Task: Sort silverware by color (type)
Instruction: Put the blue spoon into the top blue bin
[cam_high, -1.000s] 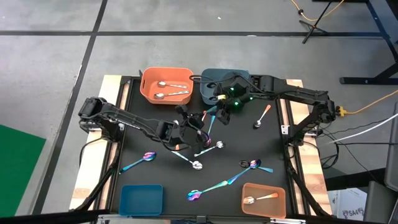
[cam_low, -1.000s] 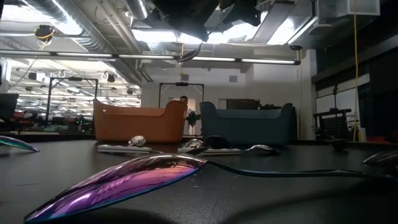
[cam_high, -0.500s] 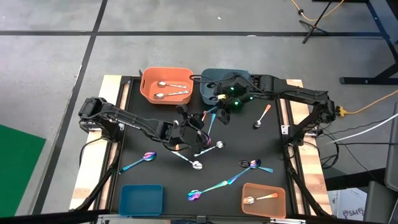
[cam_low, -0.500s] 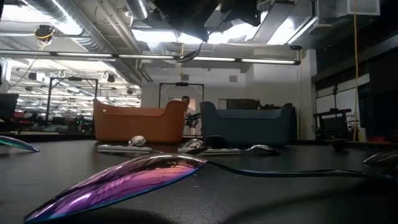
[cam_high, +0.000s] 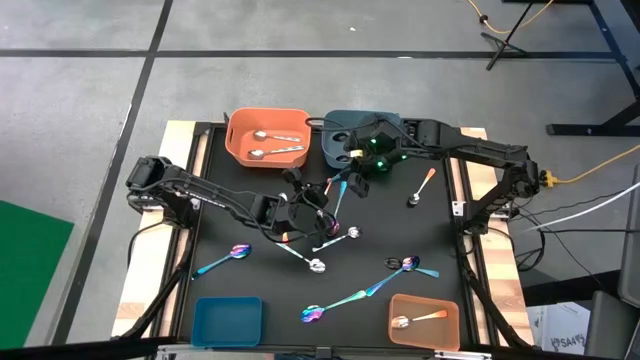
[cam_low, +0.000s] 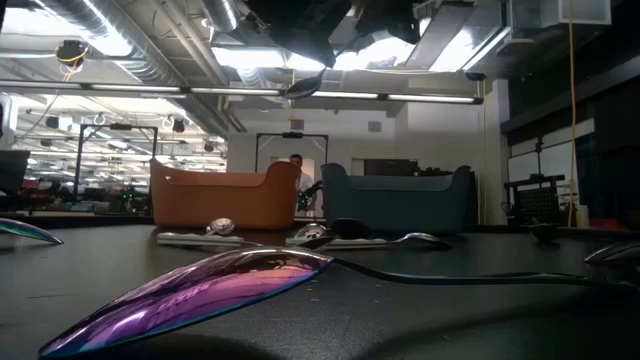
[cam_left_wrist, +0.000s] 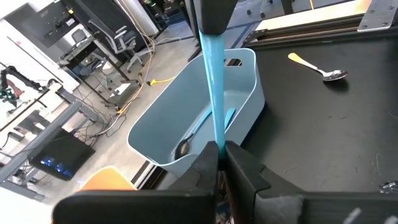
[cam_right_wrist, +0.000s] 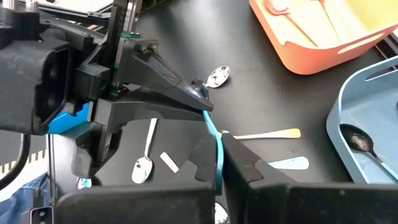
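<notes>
A spoon with a teal handle (cam_high: 338, 198) hangs in the air over the table's middle, spanning between my two grippers. My left gripper (cam_high: 320, 200) reaches in from the left and is shut on one end of it. My right gripper (cam_high: 352, 183) comes from the far right and is shut on the other end. More silverware lies on the black mat: iridescent spoons (cam_high: 237, 253) (cam_high: 335, 300) (cam_low: 200, 290), silver spoons (cam_high: 315, 263) and an orange-handled spoon (cam_high: 422, 188). My left gripper pinches the spoon between its two fingers, and the teal handle (cam_left_wrist: 216, 134) runs straight out from between them, along the fingers. The fingers come nearly level from the table's left. The spoon is lifted clear of the table. My right gripper pinches the teal handle (cam_right_wrist: 217, 152) between its two fingers at the end away from the left gripper. The fingers slant down from the table's far right. The handle runs on from them to the left gripper's fingertips (cam_right_wrist: 198, 93), clear of the mat.
At the far edge, an orange bin (cam_high: 240, 150) holds silver spoons, and a grey-blue bin (cam_high: 335, 125) beside it holds a spoon. A blue bin (cam_high: 228, 320) stands near left. An orange bin (cam_high: 440, 302) near right holds an orange-handled spoon.
My right gripper has shut on the teal handle while staying in place. My left gripper and the spoon have kept still.
</notes>
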